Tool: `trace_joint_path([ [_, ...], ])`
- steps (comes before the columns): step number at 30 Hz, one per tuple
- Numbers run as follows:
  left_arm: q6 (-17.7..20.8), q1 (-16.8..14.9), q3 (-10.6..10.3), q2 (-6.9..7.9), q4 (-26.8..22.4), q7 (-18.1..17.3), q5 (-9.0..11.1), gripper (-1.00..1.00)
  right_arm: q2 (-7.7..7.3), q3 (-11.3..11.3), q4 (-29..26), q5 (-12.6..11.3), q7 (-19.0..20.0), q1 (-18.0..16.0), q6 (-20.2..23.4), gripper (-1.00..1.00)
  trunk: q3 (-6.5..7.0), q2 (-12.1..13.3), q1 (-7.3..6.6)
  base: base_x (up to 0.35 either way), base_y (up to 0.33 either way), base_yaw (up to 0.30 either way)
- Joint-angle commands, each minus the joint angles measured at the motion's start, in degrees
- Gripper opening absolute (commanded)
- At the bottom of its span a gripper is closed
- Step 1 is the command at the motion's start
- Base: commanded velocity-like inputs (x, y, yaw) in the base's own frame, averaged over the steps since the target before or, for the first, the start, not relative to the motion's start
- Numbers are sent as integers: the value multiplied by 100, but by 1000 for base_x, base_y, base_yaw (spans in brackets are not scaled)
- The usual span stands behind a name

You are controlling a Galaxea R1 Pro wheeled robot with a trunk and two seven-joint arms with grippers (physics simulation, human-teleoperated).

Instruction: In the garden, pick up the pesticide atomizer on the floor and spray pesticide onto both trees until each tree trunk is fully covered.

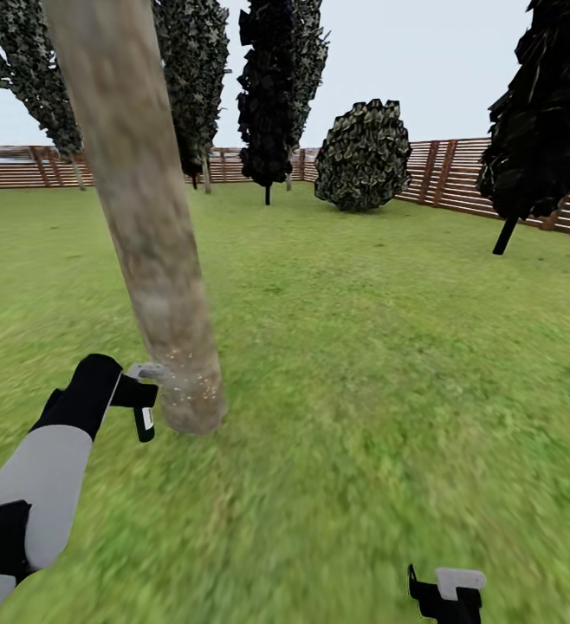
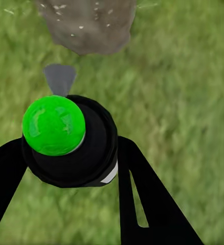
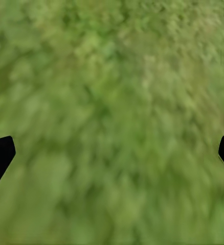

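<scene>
Left claw grips atomizer, nozzle toward leaning trunk; right claw released.

The leaning tree trunk blocks ahead-left (open lawn elsewhere).

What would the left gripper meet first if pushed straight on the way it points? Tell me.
Probably the base of the leaning mottled grey-brown tree trunk. The left gripper, holding the black atomizer with the green round top, points its grey nozzle at it; how far apart they are is unclear.
</scene>
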Motion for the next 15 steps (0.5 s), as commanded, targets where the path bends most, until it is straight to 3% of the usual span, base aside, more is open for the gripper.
trace_joint_path([
  [1, 14, -2, 19, -5, -6, -57, -58, -100, 0, -41, 9, 61, -21, -4, -12, 100, -5, -2, 0, 143, -266, 3],
  [10, 21, 10, 16, 2, -6, -57, -61, -100, 0, -41, 12, 61, -23, -4, -12, 100, -5, -2, 0, 126, -265, 0],
  [15, 22, 11, 12, 3, -7, -55, -61, -100, 0, -41, 12, 61, -22, -4, -12, 100, -5, -2, 0, 19, -270, 0],
])
